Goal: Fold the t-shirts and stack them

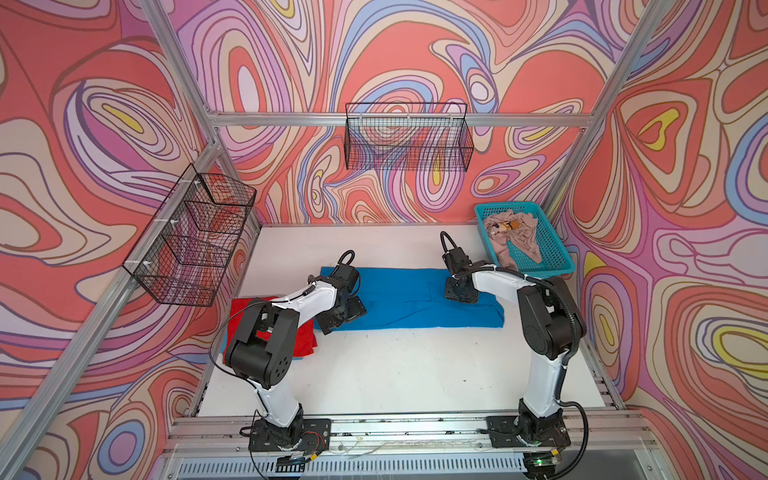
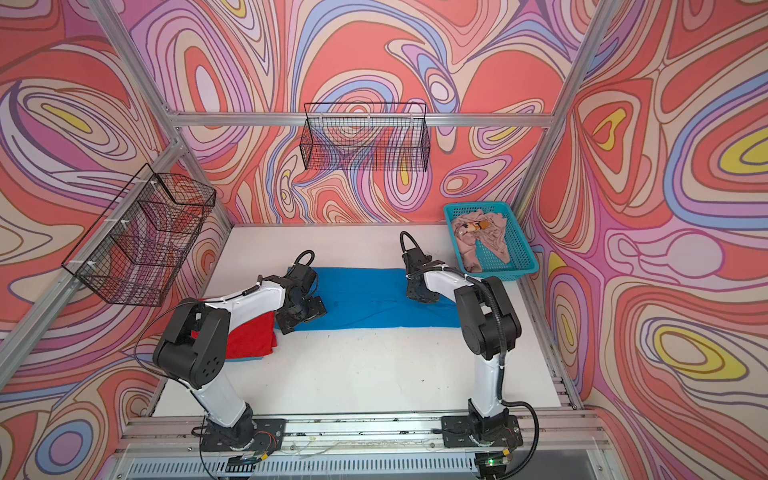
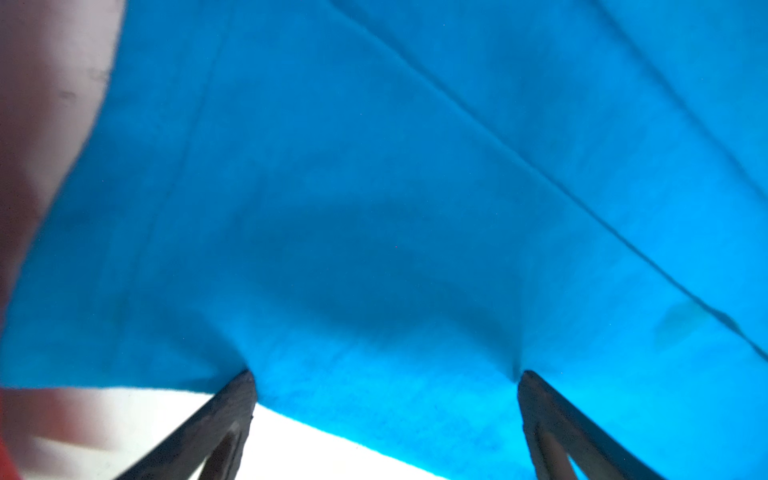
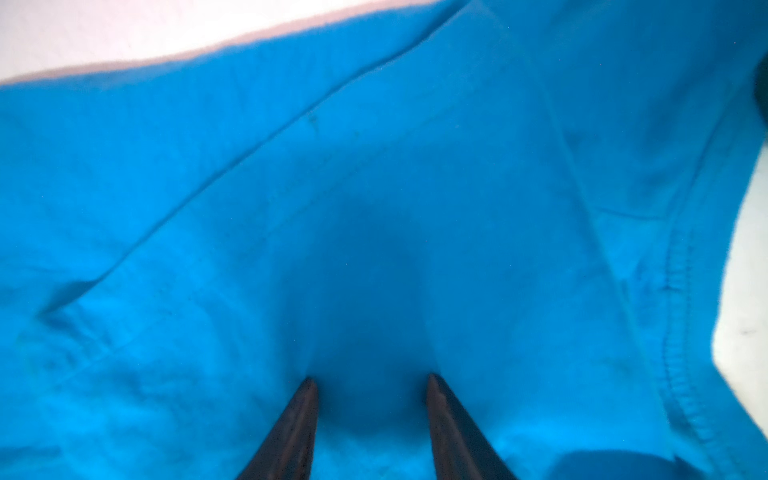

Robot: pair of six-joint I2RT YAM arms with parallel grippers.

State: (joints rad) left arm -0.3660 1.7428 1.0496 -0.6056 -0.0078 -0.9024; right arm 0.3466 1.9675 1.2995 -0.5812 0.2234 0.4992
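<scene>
- The left arm (image 1: 266, 332) hides the red tee's (image 1: 307, 338) middle in both top views.
- The right arm (image 1: 544, 320) covers part of the blue tee's (image 1: 407, 295) right end.
- The beige tee's (image 1: 500, 245) print is too small to read.

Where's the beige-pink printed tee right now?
In both top views the beige-pink tee lies crumpled inside the turquoise basket at the far right corner of the table, beyond the right end of the spread blue tee.
</scene>
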